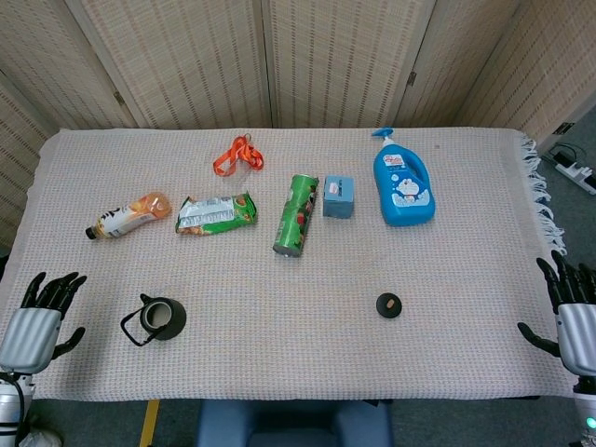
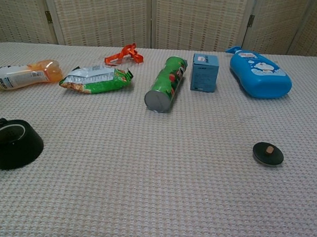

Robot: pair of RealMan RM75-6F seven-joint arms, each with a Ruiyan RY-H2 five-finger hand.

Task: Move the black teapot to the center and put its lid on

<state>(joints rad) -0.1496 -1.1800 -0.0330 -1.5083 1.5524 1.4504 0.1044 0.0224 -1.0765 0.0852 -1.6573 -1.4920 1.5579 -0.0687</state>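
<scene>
The black teapot (image 1: 157,318) is sitting uncovered near-left, just right of the left hand (image 1: 35,318), fingers spread, holding nothing. Its lid (image 1: 388,304) is lying near-right, well apart from the equally spread, unladen right hand (image 1: 575,315).

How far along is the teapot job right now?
Nothing looks done yet. The black teapot sits uncovered near the table's front left, not at the center, and its lid lies apart on the cloth toward the right. Nothing is in hand: the left robot hand and the right robot hand are both open at the table's edges, touching nothing. Still left: moving the teapot to the center and putting the lid on it.
</scene>
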